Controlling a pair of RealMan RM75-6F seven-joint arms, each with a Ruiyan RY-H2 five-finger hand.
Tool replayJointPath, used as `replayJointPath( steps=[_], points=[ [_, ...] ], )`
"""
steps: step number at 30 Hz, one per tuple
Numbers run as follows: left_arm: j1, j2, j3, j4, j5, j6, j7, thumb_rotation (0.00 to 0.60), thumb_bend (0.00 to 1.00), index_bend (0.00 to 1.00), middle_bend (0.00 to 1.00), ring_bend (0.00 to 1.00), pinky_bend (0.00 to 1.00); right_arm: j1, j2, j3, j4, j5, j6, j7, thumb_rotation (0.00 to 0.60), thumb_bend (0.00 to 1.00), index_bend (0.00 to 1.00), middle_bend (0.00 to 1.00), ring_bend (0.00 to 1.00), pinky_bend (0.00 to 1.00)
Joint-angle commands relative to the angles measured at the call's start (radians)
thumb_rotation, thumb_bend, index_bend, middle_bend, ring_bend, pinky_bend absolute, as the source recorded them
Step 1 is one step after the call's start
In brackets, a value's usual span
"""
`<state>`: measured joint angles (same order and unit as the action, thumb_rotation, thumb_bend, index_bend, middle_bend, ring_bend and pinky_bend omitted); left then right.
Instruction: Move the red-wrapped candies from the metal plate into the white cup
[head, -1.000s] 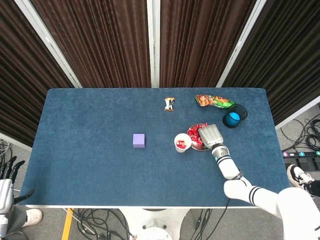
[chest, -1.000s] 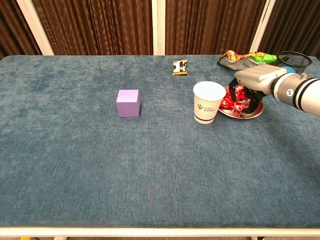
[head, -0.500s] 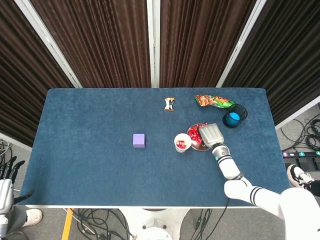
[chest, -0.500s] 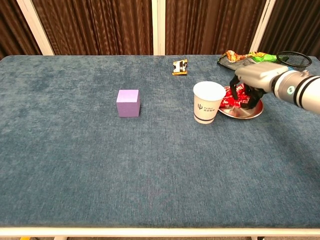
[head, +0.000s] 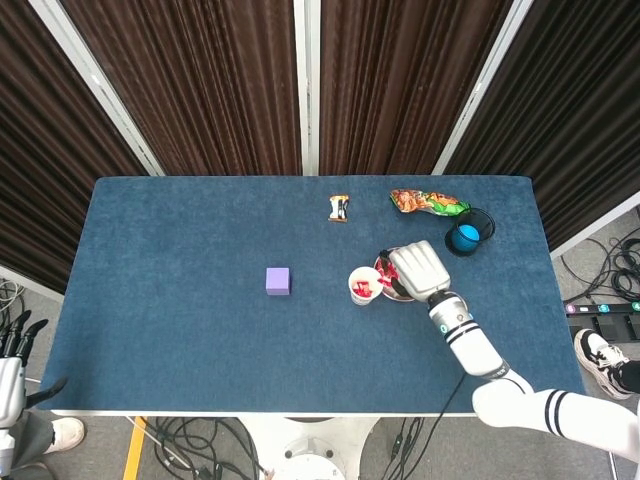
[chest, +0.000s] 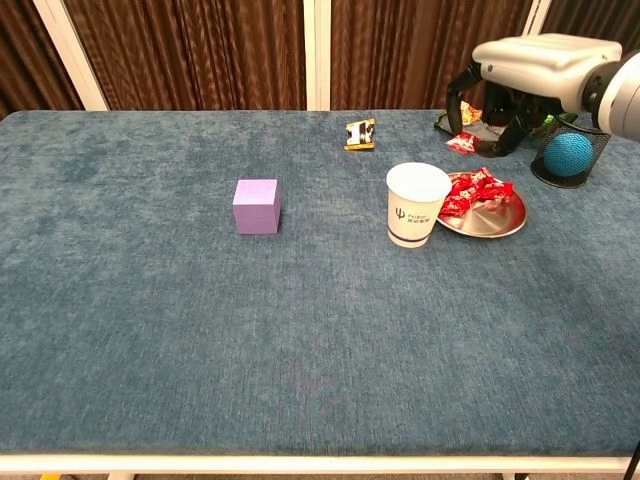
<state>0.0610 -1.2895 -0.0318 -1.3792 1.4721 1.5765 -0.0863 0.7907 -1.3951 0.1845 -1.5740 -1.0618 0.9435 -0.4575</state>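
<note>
Right hand (chest: 515, 80) holds 1 red candy (chest: 461, 142) above metal plate (chest: 497, 226).

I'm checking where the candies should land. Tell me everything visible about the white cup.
The white paper cup stands upright on the blue cloth-covered table, mouth open, tapering slightly toward its base. A small dark logo is printed on its side. Seen from the head view, red-wrapped candy already lies inside it. It sits just left of the round metal plate, close to or touching the plate's rim. No hand touches it; the right hand hangs raised above the plate, pinching a red-wrapped candy.
</note>
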Motion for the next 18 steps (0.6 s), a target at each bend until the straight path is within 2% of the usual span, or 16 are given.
replayJointPath(
  steps=[1, 10, 18],
  points=[
    [0.003, -0.001, 0.002, 0.003, -0.002, 0.000, -0.003, 0.600, 0.03, 0.21, 0.15, 0.12, 0.13, 0.021, -0.042, -0.005, 0.015, 0.017, -0.014, -0.031, 0.600, 0.38, 0.58, 1.00, 0.97, 1.00],
    [0.009, -0.010, 0.005, 0.020, -0.005, 0.000, -0.018, 0.600, 0.03, 0.21, 0.15, 0.12, 0.13, 0.052, -0.119, -0.014, 0.090, 0.083, -0.031, -0.083, 0.600, 0.38, 0.52, 1.00, 0.97, 1.00],
    [0.003, -0.012, 0.002, 0.027, 0.004, 0.000, -0.021, 0.600, 0.03, 0.21, 0.15, 0.12, 0.13, 0.052, -0.123, -0.012, 0.099, 0.073, -0.024, -0.058, 0.600, 0.30, 0.32, 1.00, 0.97, 1.00]
  ],
)
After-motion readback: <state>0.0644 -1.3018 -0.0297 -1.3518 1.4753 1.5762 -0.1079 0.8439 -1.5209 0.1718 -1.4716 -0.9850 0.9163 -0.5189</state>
